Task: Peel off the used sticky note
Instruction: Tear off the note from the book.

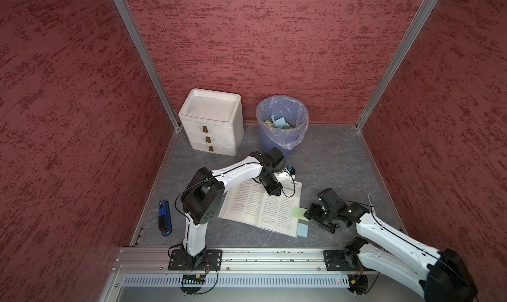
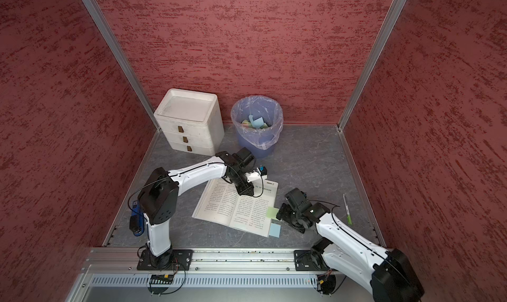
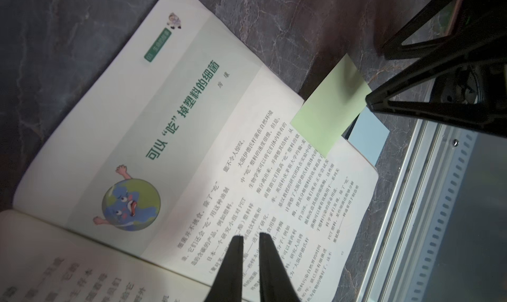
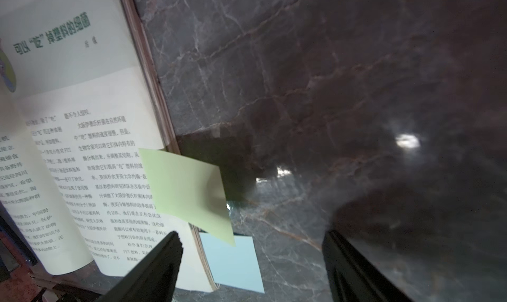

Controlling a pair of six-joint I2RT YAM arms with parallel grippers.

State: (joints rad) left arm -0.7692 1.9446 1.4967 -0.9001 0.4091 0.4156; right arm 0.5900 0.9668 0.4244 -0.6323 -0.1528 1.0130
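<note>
An open book (image 1: 255, 204) lies flat on the grey table. A green sticky note (image 1: 299, 212) juts out past the right page's outer edge, its free end lifted, as the right wrist view shows (image 4: 186, 193). A blue sticky note (image 4: 233, 262) pokes out lower down from under the pages. My right gripper (image 4: 252, 232) is open, and the green note's free corner sits at the mouth of its jaws. In the left wrist view one right fingertip (image 3: 369, 101) is at the green note's (image 3: 329, 108) corner. My left gripper (image 3: 251, 236) is shut, empty, tips down above the right page.
A blue bin (image 1: 282, 122) with a plastic liner and discarded notes stands at the back, next to a white drawer unit (image 1: 211, 119). A blue stapler (image 1: 164, 218) lies left of the book. A pen (image 2: 347, 208) lies to the right. A metal rail (image 1: 247, 255) runs along the front.
</note>
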